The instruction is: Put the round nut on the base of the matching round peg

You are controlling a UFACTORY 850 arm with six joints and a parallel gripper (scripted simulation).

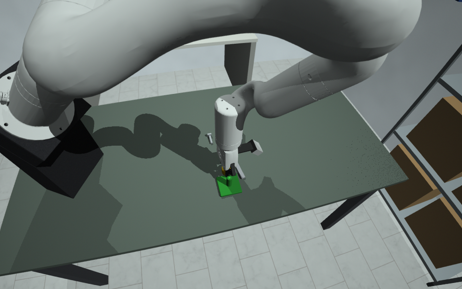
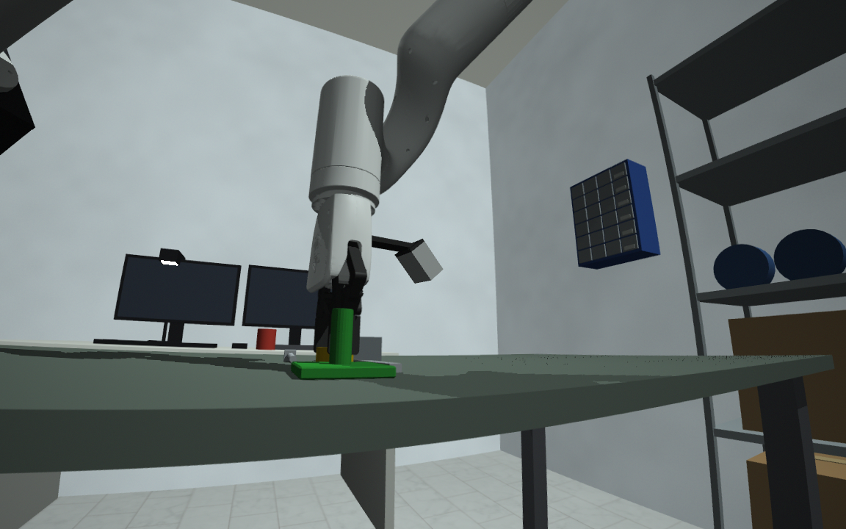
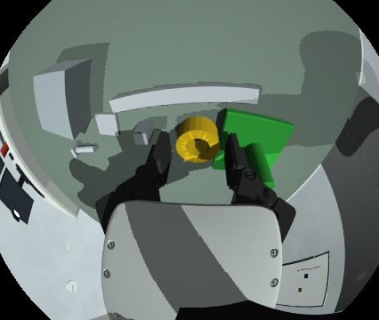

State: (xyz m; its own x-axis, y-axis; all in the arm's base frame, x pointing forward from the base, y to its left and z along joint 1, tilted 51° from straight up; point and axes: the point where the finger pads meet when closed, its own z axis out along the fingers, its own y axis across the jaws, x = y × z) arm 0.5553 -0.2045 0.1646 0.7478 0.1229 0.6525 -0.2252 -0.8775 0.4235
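The round yellow nut (image 3: pixel 197 145) (image 2: pixel 322 355) lies flat on the table, just beside the green base (image 1: pixel 229 189) (image 2: pixel 344 371) (image 3: pixel 267 127). The round green peg (image 1: pixel 228 178) (image 2: pixel 341 332) (image 3: pixel 260 163) stands upright on that base. My gripper (image 3: pixel 197 143) (image 1: pixel 227 171) is lowered to the table, with one finger on each side of the nut. The fingers stand apart and do not press on it. In the top view the arm hides most of the nut.
A thin grey bar (image 1: pixel 241 175) (image 3: pixel 184 95) lies on the table by the base. A small grey bolt-like piece (image 1: pixel 209 138) lies behind my wrist. A grey block (image 3: pixel 65 95) stands further off. A shelf with brown boxes (image 1: pixel 448 143) stands past the table's right edge.
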